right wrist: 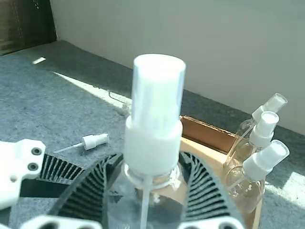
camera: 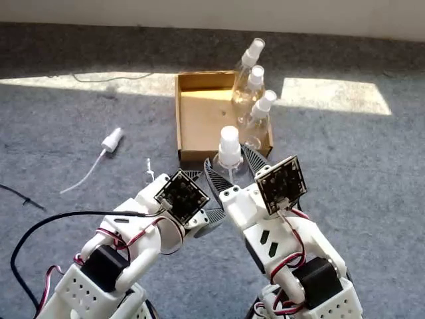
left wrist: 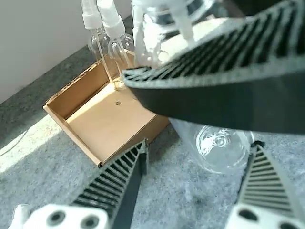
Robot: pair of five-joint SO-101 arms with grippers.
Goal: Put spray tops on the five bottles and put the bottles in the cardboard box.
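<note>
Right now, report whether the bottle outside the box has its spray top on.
On: a white spray top caps the bottle, tube running down inside.

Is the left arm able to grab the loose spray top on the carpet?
Probably yes. The spray top lies alone on open carpet on its side, and the left gripper is open.

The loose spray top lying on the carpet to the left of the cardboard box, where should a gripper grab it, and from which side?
Take the spray top by its stubby white head, not the thin dip tube trailing from it, which looks too slender to pinch. It lies flat on the carpet, so probably come straight down from above and close across the head's short width.
</note>
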